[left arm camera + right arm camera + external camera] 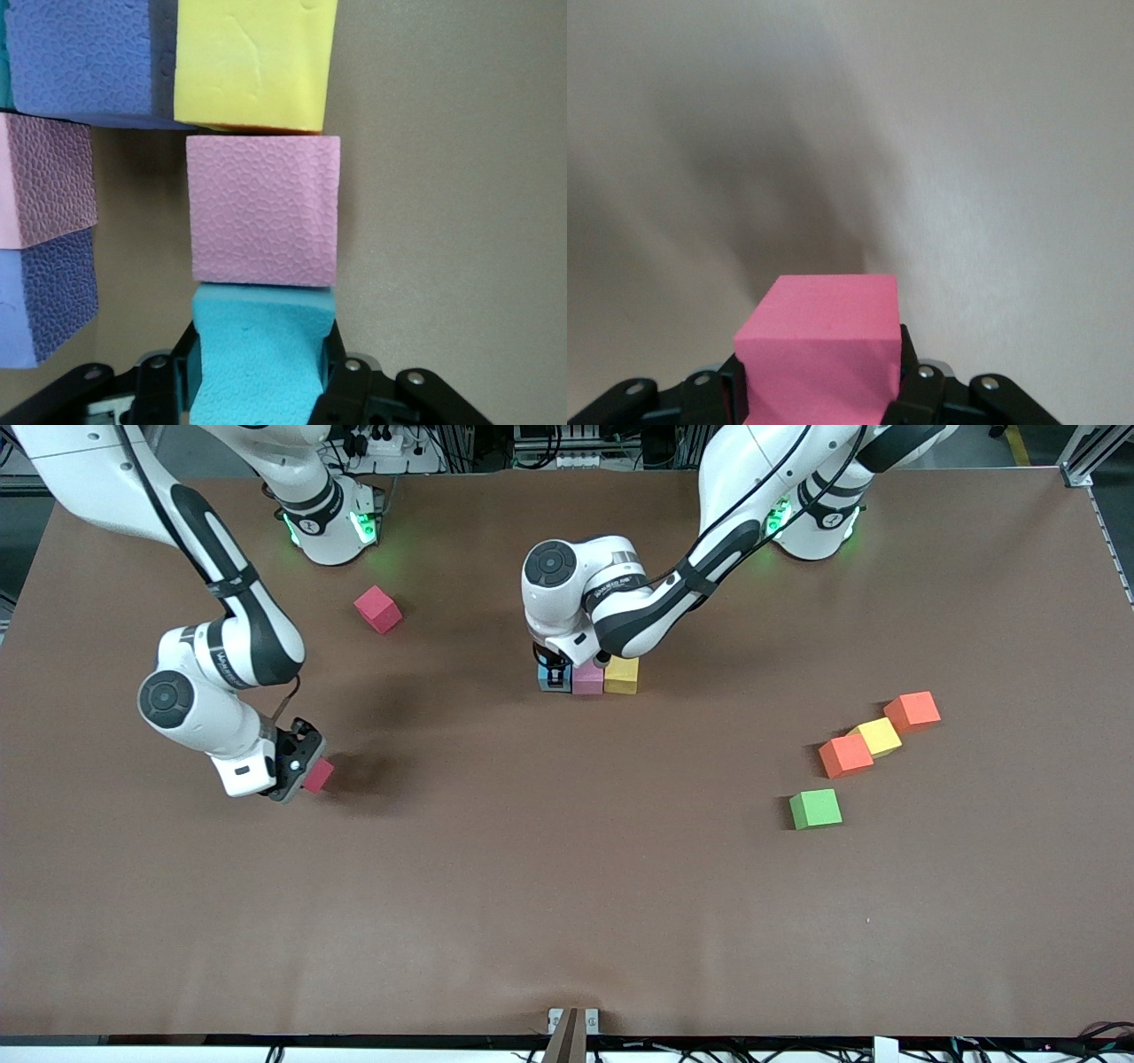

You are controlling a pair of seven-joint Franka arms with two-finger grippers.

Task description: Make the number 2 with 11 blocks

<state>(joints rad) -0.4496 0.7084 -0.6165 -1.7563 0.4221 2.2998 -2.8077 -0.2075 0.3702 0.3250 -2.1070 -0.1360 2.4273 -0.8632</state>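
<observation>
The left gripper (555,676) is clamped on a light blue block (261,354) resting on the surface in a row with a pink block (587,677) and yellow block (622,675) — while the right gripper (301,766), at the row's eight o'clock, grips a pink cube (819,354) above bare surface (549,886).

No text, label, number or sign can be read anywhere; faint lettering runs along the forearm of the left arm (620,589) and the right arm (221,660), too small to make out.
</observation>
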